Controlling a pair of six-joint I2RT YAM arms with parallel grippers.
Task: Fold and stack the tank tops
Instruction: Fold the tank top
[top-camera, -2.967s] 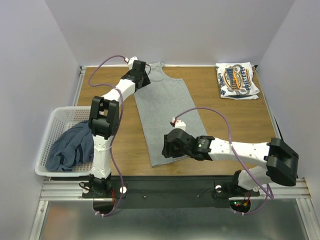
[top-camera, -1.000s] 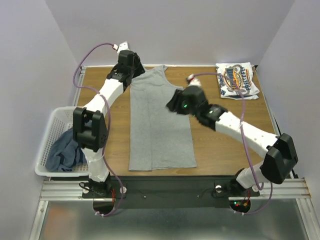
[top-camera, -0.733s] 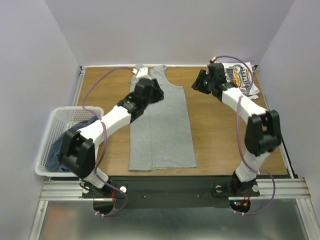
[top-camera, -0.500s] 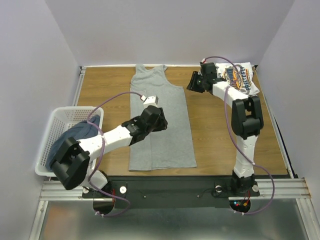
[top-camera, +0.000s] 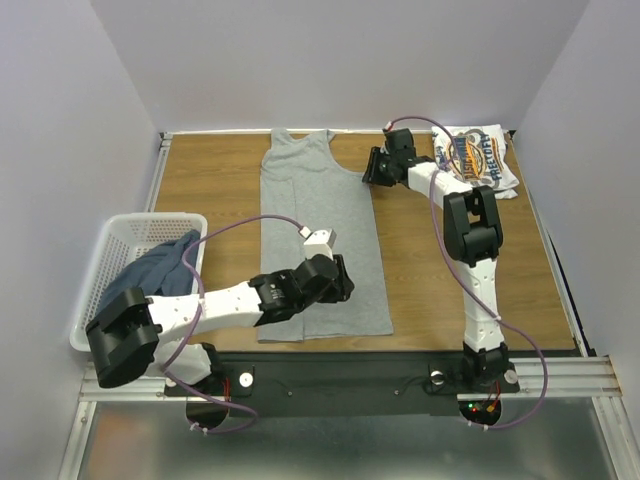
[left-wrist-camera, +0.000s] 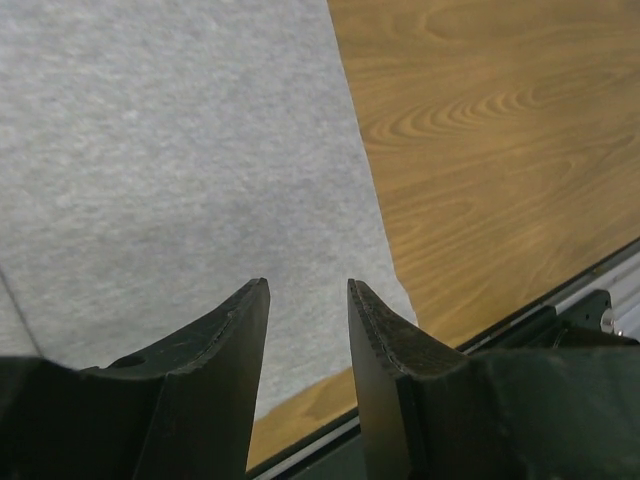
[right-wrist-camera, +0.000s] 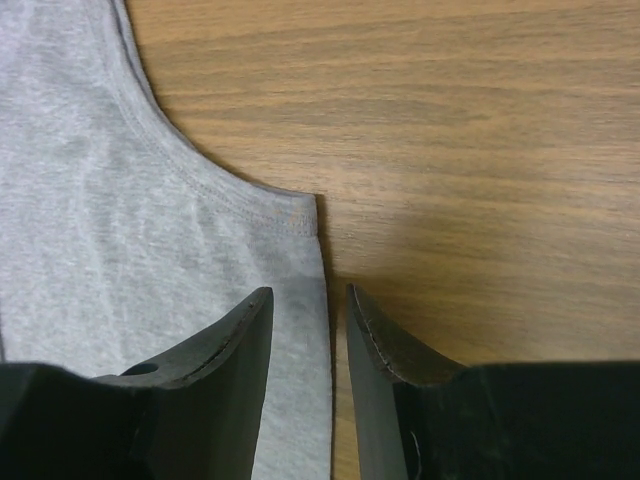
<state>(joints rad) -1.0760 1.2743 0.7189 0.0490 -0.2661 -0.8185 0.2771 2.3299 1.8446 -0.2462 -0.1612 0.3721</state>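
Top external: grey top (top-camera: 315, 210) flat at centre. Left gripper (left-wrist-camera: 305, 290), parted and empty, hangs over its 5 o'clock hem corner; right gripper (right-wrist-camera: 305, 295), parted too, straddles the edge under the armhole. Best to pinch both points well past the edge, then lift evenly. Basket (top-camera: 108, 250) at 9 o'clock holds the crumpled blue top (top-camera: 150, 282); logo top (top-camera: 478, 160) lies folded at 1 o'clock.

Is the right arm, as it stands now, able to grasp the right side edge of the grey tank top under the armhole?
Probably yes. The right claw hangs over that edge of the grey tank top, jaws parted, one finger above the cloth, one above the table. Nothing lies between.
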